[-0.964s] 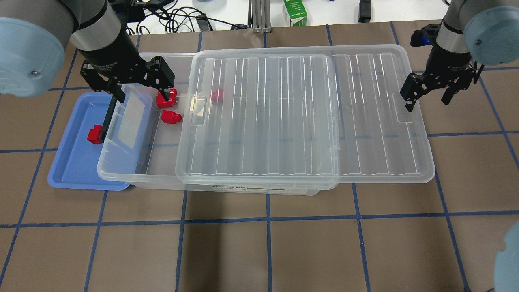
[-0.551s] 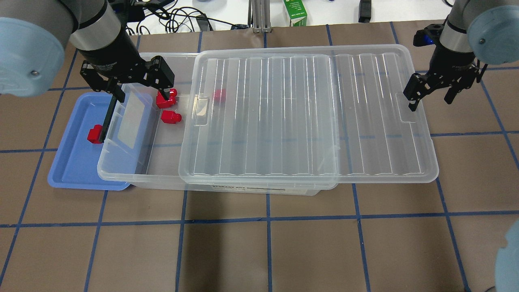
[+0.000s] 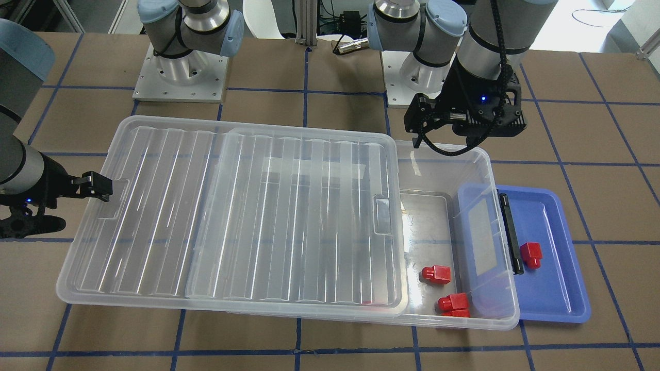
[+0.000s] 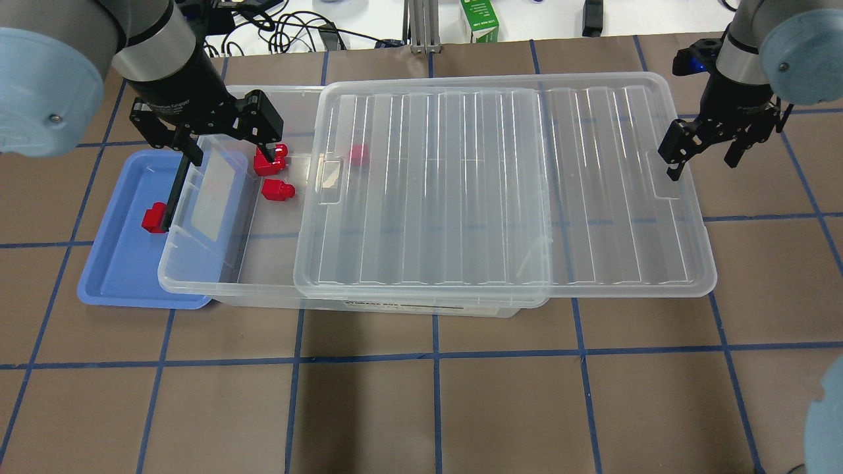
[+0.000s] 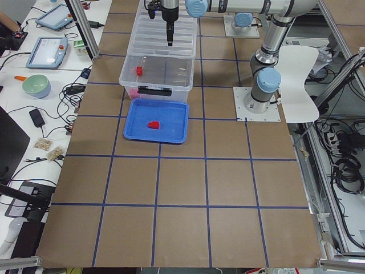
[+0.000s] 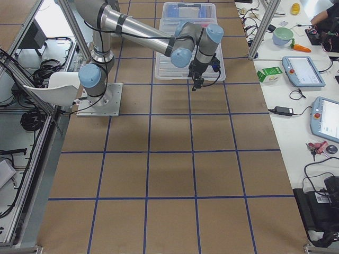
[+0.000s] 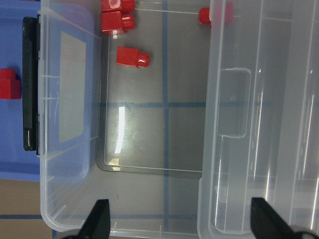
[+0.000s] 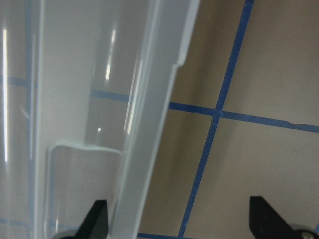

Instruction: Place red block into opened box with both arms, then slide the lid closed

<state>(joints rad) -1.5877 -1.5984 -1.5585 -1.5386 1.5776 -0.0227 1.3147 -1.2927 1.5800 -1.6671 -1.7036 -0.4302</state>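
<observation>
The lid (image 4: 507,191) has slid slightly farther right (both jaws spread apart).

five red blocks (image 4: 277,189), one box (image 4: 197,286), one lid (image 4: 500,197), one blue tray (image 4: 115,276)

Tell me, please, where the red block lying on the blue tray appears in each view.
Exterior front-facing: red block, right side, mid-height.
Overhead exterior: left side.
Exterior left: upper middle.
Exterior right: not visible.
Left wrist-mounted: left edge.
Right wrist-mounted: not in it.
Landmark: the black bar, near it in those four views.
</observation>
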